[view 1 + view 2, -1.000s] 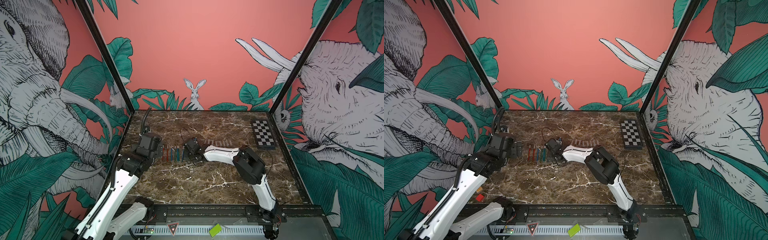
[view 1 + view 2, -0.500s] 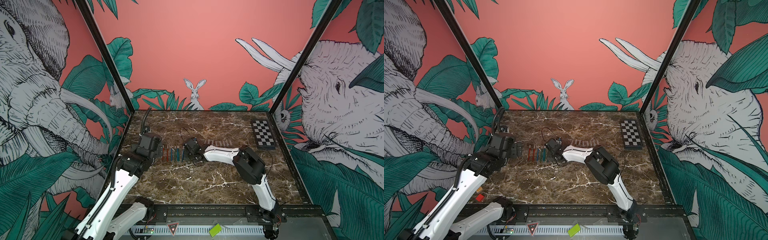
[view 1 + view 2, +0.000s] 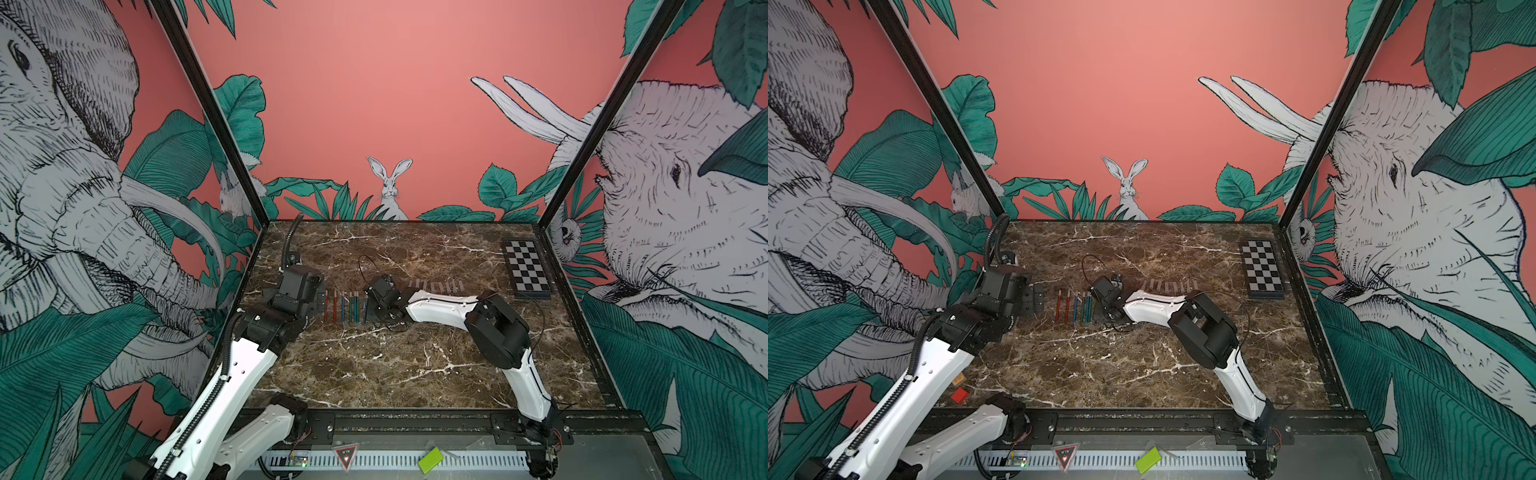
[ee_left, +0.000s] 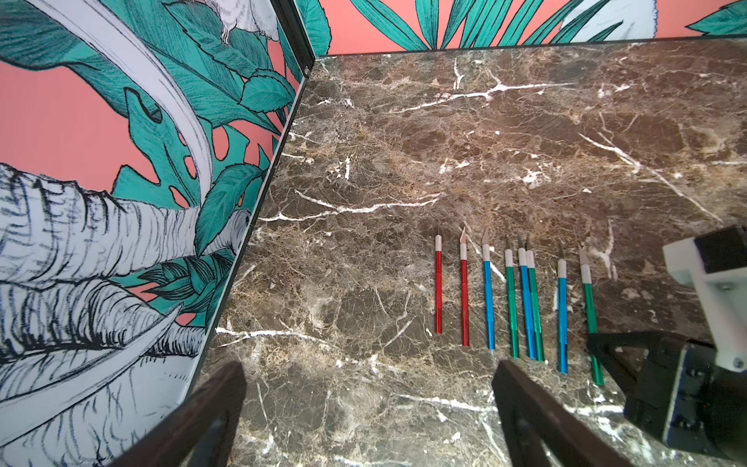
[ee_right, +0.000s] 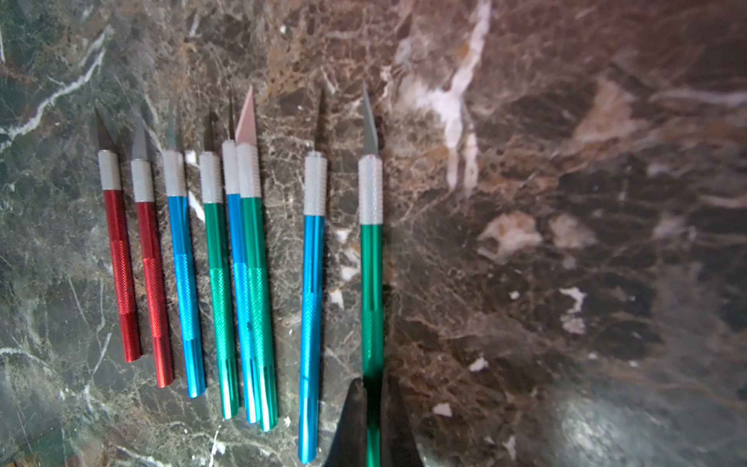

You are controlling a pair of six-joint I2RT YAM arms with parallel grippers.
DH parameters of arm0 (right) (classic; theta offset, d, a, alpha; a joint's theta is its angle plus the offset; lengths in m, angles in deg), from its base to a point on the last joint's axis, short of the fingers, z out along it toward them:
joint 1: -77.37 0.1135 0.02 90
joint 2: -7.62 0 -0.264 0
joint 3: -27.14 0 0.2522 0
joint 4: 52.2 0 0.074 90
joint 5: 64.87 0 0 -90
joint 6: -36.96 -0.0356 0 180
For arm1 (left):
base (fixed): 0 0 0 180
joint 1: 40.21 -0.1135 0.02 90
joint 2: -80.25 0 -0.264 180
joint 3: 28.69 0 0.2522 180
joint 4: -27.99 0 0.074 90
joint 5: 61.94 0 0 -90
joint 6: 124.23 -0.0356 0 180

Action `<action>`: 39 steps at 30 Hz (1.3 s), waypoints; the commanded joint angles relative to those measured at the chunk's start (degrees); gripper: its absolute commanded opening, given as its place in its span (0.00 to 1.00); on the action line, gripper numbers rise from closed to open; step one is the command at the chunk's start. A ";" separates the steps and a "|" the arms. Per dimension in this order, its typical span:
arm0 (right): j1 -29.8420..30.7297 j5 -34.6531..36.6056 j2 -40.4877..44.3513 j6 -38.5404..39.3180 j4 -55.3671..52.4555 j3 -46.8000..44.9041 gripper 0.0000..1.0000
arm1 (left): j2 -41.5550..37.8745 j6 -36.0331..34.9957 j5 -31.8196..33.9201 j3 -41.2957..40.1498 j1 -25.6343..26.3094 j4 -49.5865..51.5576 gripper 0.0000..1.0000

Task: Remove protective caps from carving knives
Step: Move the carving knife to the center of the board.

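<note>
Eight carving knives (image 4: pixel 489 299): one row on the brown marble counter (image 3: pixel 374 365), handles toward the robot, and every blade in view is bare.
Left hand (image 4: pixel 370 408): fingers spread wide and holding nothing; it hovers over the counter just left of the row.
Row, left to right: red, red, blue, green, blue touching green, blue, then a green knife (image 5: pixel 371 263) set slightly apart.
Right hand (image 5: pixel 374 428): pressed together on the tail of that last green knife's handle. The knife appears to rest on the counter.
Protective caps (image 3: pixel 434 286): loose in a short row farther back and to the right of the knives, well apart from them and too small to count.
Checkerboard (image 3: pixel 527 270): at the far right edge, not part of the job.
Change: none visible over the last second; both hands keep the same pose.
Meaning: this is probably a pause while the last knife is set down. The uncapping looks finished or nearly so.
</note>
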 commanded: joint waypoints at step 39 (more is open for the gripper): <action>-0.19 0.94 4.25 2.92 -6.40 -0.16 0.28 | 0.24 -0.42 0.66 -0.81 0.01 -0.32 0.97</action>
